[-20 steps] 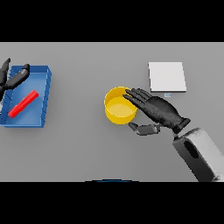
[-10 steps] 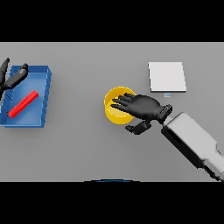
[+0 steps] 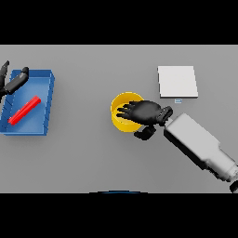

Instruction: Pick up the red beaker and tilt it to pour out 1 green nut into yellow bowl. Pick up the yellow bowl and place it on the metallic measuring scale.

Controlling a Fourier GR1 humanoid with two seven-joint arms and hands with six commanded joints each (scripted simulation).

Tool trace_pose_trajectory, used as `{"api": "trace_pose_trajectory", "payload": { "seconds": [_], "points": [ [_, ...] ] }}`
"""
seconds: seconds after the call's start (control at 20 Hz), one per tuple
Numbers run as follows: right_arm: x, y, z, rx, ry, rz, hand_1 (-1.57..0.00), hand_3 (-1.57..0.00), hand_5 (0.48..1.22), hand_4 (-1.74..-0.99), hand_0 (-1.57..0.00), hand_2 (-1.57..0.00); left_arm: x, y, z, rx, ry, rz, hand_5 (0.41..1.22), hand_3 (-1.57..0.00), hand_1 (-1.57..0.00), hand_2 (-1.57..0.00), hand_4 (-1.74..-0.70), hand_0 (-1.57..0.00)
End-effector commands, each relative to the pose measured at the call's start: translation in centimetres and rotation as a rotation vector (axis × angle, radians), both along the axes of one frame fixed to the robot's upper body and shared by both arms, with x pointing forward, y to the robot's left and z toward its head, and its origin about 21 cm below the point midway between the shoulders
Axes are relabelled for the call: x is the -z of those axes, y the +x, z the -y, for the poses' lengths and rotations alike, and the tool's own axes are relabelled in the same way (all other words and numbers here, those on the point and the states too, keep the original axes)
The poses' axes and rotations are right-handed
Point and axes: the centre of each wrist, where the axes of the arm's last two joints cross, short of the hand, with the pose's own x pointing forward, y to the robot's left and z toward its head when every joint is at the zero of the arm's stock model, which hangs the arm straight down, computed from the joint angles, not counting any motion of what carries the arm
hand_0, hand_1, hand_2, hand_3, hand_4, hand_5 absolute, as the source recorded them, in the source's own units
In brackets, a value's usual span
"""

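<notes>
Yellow bowl [image 3: 122,113] sits mid-table, upright, opening facing up; it's round, so no long axis to speak of. Right hand [image 3: 145,113] is over its right half, palm down, fingers spread and reaching across the opening, thumb curled below just outside the near rim. Can't tell whether the fingers touch the rim or sit just above it; nothing reads as a closed grasp. The right forearm runs in from the lower right at a diagonal.

White square measuring scale [image 3: 177,81] lies flat up and to the right of the bowl, near but apart, edges roughly square to the table. Grey table between bowl and scale is bare apart from the hand and wrist.

Blue tray [image 3: 49,103] is far left, well apart from the bowl. A red beaker [image 3: 25,110] lies in it on its side, long axis diagonal, lower-left to upper-right. Left hand [image 3: 12,82] shows at the tray's upper-left corner, fingers loosely extended, holding nothing.
</notes>
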Motion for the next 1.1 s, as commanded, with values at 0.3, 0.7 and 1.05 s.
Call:
{"api": "trace_pose_trajectory", "payload": {
  "seconds": [0.3, 0.7, 1.05],
  "points": [
    [0.6, 0.3, -0.7, 0.050, -0.003, -0.045, -0.24, -0.17, 0.873, -1.387, -0.29, -0.18, -0.3, -0.3, -0.3, -0.010, -0.006, 0.011, 0.691, 0.00, 0.00, 0.00, -0.71, 0.00],
    [0.4, 0.3, -0.2, -0.010, 0.015, -0.043, -1.34, -1.04, 1.163, -1.660, -1.36, -1.19, -0.8, -0.6, -0.5, -0.003, -0.004, 0.013, 0.698, 0.00, 0.00, 0.00, -0.73, 0.00],
    [-0.3, 0.5, 0.4, 0.014, 0.055, -0.023, -1.52, -1.31, 1.209, -1.724, -1.53, -1.32, -0.4, -0.2, -0.4, 0.003, -0.003, 0.003, 0.694, 0.00, 0.00, 0.00, -0.72, 0.00]
  ]
}}
